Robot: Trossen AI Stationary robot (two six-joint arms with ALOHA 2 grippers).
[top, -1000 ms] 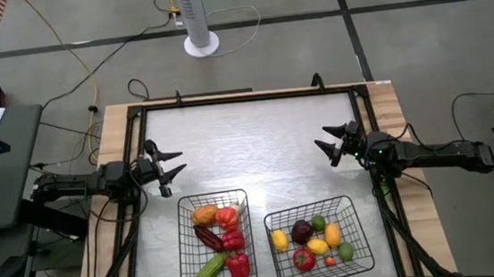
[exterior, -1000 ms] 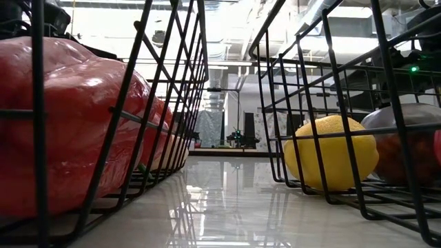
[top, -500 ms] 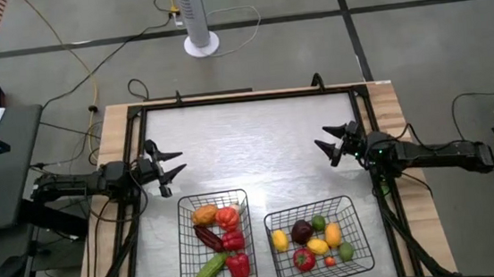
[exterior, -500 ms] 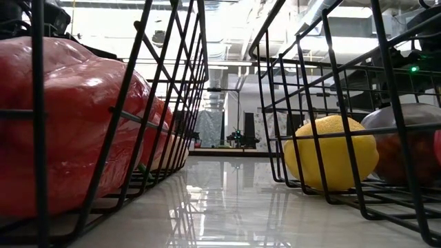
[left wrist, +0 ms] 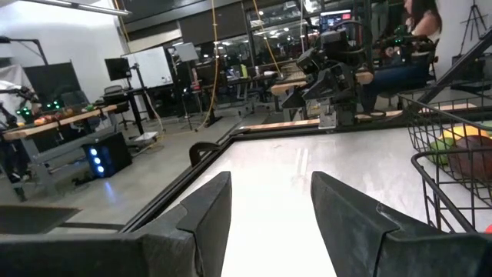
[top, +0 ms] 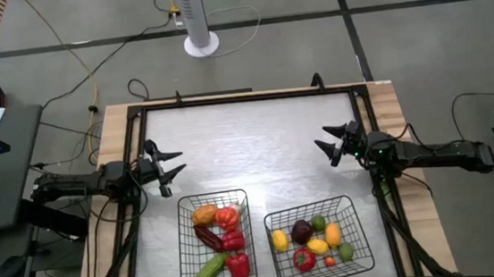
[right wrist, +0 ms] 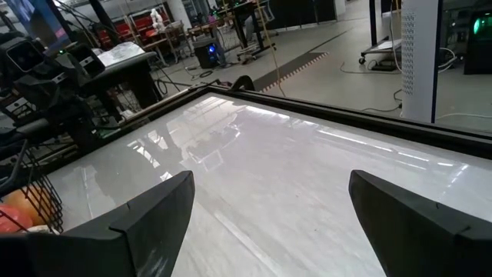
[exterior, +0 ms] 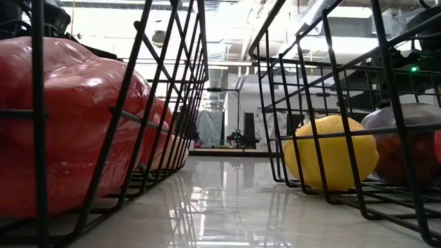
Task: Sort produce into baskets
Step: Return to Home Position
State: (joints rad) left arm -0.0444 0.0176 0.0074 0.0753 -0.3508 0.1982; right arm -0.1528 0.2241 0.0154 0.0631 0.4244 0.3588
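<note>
Since left end effector (top: pixel 178 161) and right end effector (top: pixel 323 139) sat open and empty, homing likely needed only slow, smooth retraction.

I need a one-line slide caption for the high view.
Left pincer and right pincer open and empty; all visible produce lies in the left basket and right basket.

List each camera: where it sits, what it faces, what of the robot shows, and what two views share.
High view: overhead, straight down on the table; both arms, left hand, right hand, left basket, right basket.
Low view: tabletop height between the baskets, facing the room; right hand shows.
Left wrist view: on left arm, facing the right arm; own fingers show.
Right wrist view: on right arm, facing the left arm; own fingers show.
Shared: high and low both show the yellow lemon.
</note>
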